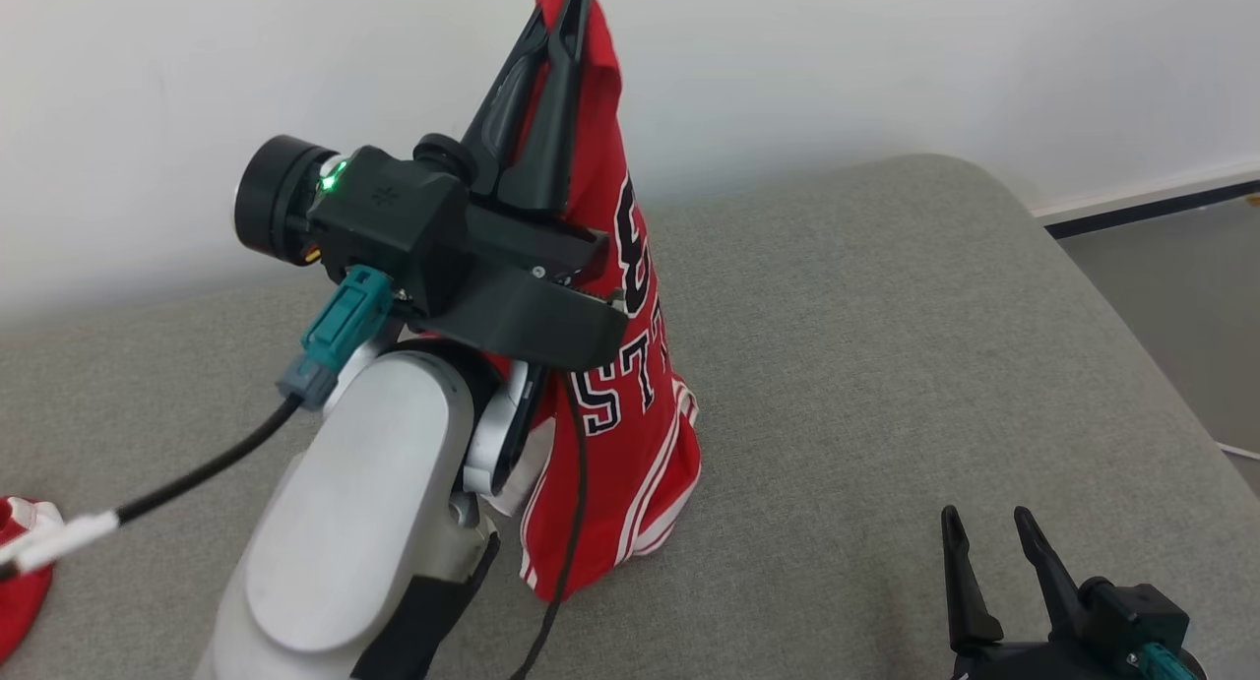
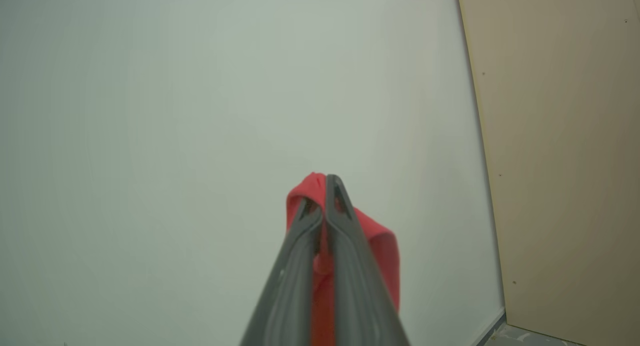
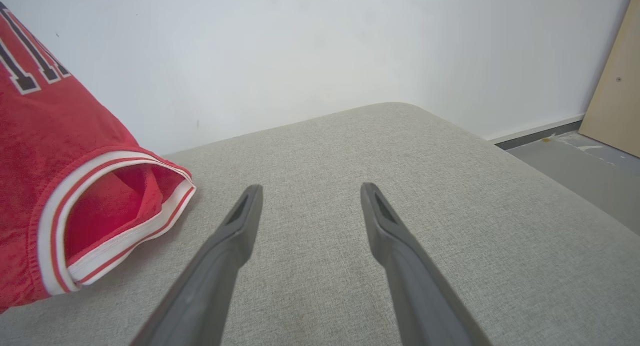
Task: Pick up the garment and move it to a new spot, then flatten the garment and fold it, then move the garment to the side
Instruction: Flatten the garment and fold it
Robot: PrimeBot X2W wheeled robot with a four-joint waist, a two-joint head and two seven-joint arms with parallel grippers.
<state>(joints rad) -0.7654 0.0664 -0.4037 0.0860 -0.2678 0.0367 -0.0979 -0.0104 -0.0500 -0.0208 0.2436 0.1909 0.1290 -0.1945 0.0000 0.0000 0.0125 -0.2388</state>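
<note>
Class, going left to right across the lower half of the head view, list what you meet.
In order: red-and-white item at the edge → pale left forearm → hanging red jersey → right gripper.

- The grey cushion (image 1: 886, 365) is soft and covered in woven cloth. It has a round corner at the far right.
- The bottom end of the red shirt (image 1: 640, 463) rests on it near the middle. The rest of the shirt stands up off the cushion.
- A small red and white thing (image 1: 18, 582) lies at the left edge. I cannot tell what it is.
</note>
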